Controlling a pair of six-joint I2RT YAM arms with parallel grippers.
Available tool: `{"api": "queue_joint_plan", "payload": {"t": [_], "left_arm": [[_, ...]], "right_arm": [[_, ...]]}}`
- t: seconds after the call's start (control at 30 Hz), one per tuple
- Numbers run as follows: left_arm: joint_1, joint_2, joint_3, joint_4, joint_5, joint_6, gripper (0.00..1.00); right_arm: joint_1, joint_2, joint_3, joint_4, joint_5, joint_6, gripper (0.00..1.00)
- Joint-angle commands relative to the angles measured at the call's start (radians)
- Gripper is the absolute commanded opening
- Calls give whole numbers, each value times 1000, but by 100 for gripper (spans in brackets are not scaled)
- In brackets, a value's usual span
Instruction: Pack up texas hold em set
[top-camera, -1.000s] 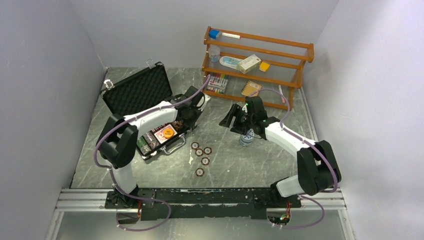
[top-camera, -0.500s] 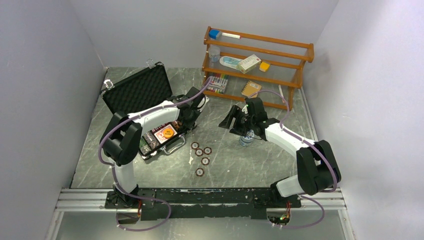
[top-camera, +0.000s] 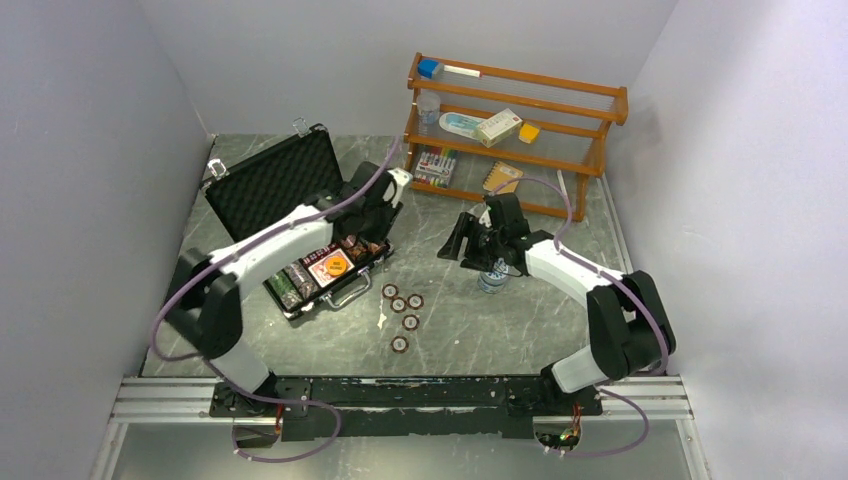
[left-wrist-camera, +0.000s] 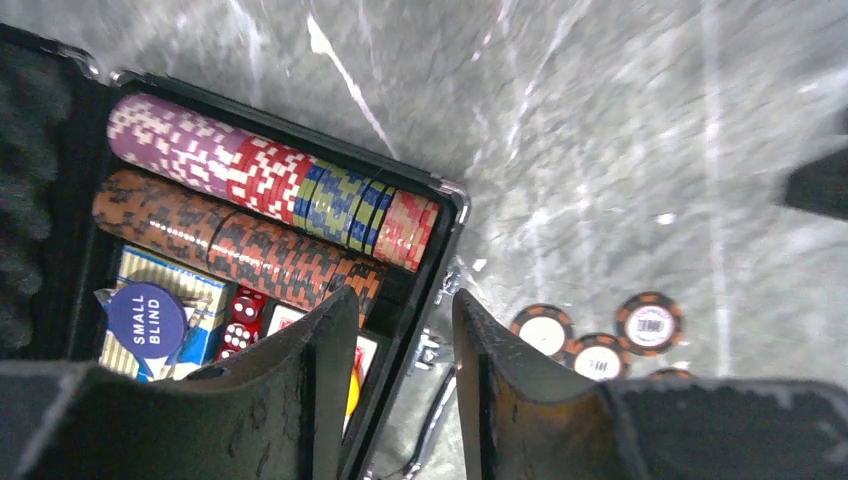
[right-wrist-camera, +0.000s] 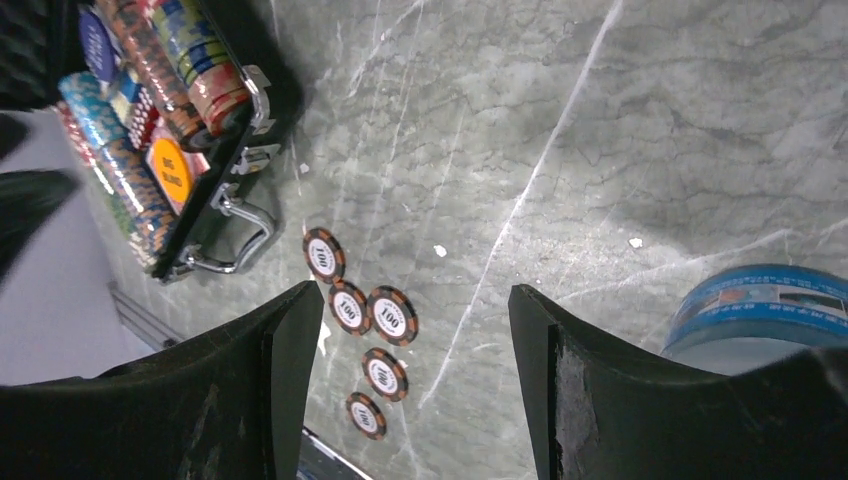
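Note:
The black case (top-camera: 349, 291) lies open at the left, its foam lid (top-camera: 275, 180) raised. Rows of poker chips (left-wrist-camera: 270, 180), an orange disc (top-camera: 336, 266), a blue "small blind" disc (left-wrist-camera: 147, 318) and red dice (left-wrist-camera: 243, 318) fill it. Several loose red-brown chips (top-camera: 402, 305) lie on the table right of the case handle; the right wrist view shows them too (right-wrist-camera: 392, 315). My left gripper (top-camera: 376, 228) hovers over the case's right corner, open and empty (left-wrist-camera: 400, 300). My right gripper (top-camera: 462, 240) hangs open over the table, empty (right-wrist-camera: 410, 300).
A wooden shelf (top-camera: 515, 120) at the back right holds boxes, markers and a notebook. A clear cup with a blue rim (top-camera: 492, 280) stands under the right arm and shows at the right wrist view's edge (right-wrist-camera: 760, 310). A white scrap (top-camera: 381, 320) lies by the chips.
My left gripper has opened and drawn back up from the case, and the left elbow has swung out to the left. The right arm has barely moved.

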Motion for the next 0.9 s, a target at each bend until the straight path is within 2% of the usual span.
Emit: {"api": "queue_joint_plan", "payload": {"t": [0.0, 0.13, 0.37, 0.53, 0.67, 0.87], "left_arm": [[8, -193, -81, 150, 89, -35, 46], [8, -388, -203, 305, 96, -51, 49], [8, -721, -428, 498, -99, -74, 63], [8, -841, -436, 478, -170, -91, 70], [8, -881, -405, 413, -225, -105, 70], [8, -964, -416, 415, -165, -112, 70]], "right_arm": [[49, 45, 89, -103, 69, -117, 73], [155, 93, 170, -213, 182, -193, 73], [359, 216, 371, -416, 378, -302, 74], [445, 331, 485, -473, 364, -319, 73], [502, 447, 612, -547, 387, -312, 74], [527, 592, 768, -670, 402, -312, 74]]}}
